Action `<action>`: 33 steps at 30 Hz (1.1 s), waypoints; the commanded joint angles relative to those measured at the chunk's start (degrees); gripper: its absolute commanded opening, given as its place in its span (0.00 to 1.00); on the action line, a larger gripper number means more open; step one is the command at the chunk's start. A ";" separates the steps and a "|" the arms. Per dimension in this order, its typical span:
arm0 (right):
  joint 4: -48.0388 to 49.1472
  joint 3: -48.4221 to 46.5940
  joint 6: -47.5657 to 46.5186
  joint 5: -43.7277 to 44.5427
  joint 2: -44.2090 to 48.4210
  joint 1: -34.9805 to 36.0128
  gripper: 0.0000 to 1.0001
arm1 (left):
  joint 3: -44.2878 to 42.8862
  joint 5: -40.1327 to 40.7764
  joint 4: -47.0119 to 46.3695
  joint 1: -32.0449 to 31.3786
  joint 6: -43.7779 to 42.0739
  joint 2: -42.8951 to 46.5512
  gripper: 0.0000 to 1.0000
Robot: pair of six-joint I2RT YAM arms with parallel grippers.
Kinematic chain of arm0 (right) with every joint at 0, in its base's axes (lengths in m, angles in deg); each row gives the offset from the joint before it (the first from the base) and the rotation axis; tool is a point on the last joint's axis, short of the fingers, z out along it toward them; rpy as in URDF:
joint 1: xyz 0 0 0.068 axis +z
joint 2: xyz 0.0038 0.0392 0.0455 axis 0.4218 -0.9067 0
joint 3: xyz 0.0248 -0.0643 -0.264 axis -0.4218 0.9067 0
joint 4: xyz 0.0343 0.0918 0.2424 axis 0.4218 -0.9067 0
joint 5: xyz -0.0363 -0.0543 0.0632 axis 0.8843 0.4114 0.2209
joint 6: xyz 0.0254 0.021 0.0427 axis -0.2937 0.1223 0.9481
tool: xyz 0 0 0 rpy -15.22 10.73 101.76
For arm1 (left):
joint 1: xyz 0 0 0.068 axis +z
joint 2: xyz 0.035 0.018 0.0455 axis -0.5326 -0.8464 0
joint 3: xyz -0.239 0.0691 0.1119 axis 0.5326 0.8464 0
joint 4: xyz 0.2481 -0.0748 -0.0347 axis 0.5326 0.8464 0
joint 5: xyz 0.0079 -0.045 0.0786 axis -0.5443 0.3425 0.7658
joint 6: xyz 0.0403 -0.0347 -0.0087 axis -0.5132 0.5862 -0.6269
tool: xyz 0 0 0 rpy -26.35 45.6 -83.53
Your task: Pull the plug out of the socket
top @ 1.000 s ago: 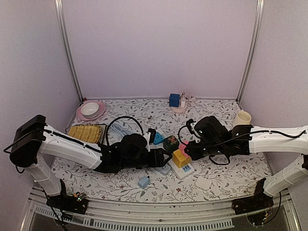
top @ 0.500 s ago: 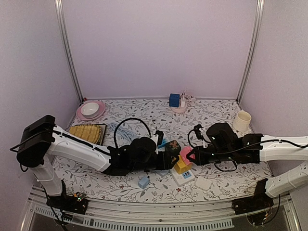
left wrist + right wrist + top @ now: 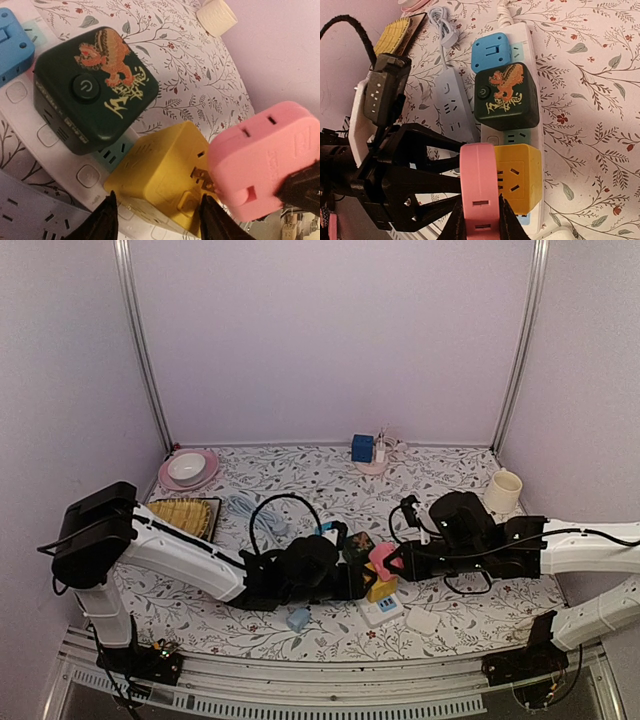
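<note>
Pink plug (image 3: 479, 190) hangs low over the near middle of the desk (image 3: 590, 100), clamped in the jaws of the right gripper (image 3: 479, 225). Its prongs (image 3: 202, 179) show bare metal yet reach into the yellow adapter (image 3: 160, 175), which stands on the white power strip (image 3: 524, 40). The jaws of the left gripper (image 3: 159, 222) stand apart astride that adapter; we cannot tell whether they touch it. We judge it best to pinch the adapter firmly first, then draw the plug straight along its prongs without twisting, so the strip stays down. Beyond sit the dark green adapter (image 3: 506, 97) and the blue adapter (image 3: 491, 51).
</note>
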 commanded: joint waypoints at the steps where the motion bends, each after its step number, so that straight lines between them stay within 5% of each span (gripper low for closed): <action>1: 4.79 -4.21 -1.13 -0.15 1.30 0.35 0.03 | -1.26 2.91 4.47 -2.31 2.36 -2.93 0.56; 12: -3.06 -8.40 -4.81 8.47 1.73 -2.34 0.03 | 0.34 7.68 5.44 -3.98 4.66 -3.05 0.56; 22: -1.10 -0.05 -6.96 2.98 2.49 -13.90 0.03 | 3.62 13.53 1.32 -6.22 1.10 1.62 0.56; 33: 6.29 10.75 -4.98 -2.00 -0.08 -16.21 0.04 | 9.06 14.83 -3.68 -6.31 2.28 5.55 0.56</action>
